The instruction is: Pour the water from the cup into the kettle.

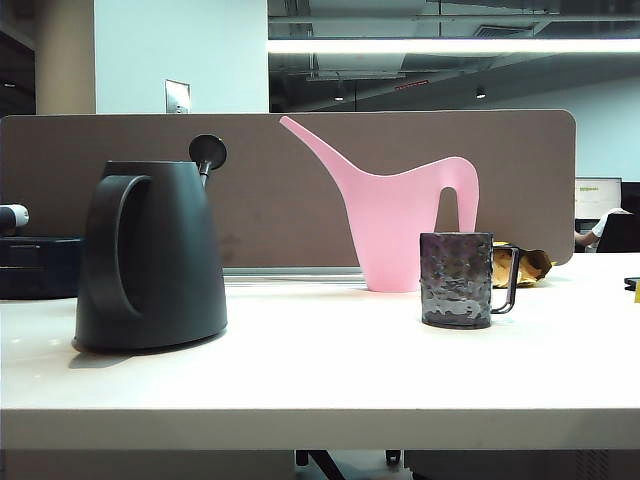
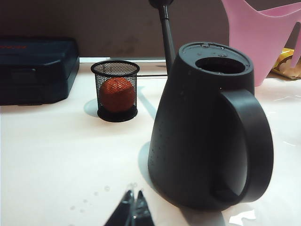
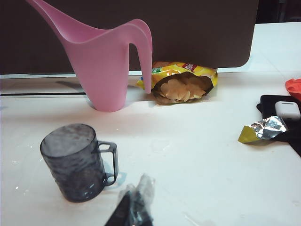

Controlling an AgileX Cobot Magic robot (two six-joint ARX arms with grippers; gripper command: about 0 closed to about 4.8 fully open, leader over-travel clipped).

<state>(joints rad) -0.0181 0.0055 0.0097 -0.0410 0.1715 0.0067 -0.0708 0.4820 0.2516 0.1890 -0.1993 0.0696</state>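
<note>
Cup (image 3: 75, 161) stands upright on the bench (image 1: 320, 370), handle toward the closed right tool (image 3: 135, 207) nearest it; left tool (image 2: 133, 212), closed, sits by the kettle (image 2: 202, 127).

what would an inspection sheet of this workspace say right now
surface: white table, a few droplets near the kettle
job's things: black kettle upright on the left; cup upright on the right, apart from it
clutter: pink watering can, open chip bag, mesh cup with orange ball, foil wrapper, dark case
grippers: left gripper shut, near kettle; right gripper shut, empty, beside cup
cables: nothing seen
surroundings: brown divider panel
</note>
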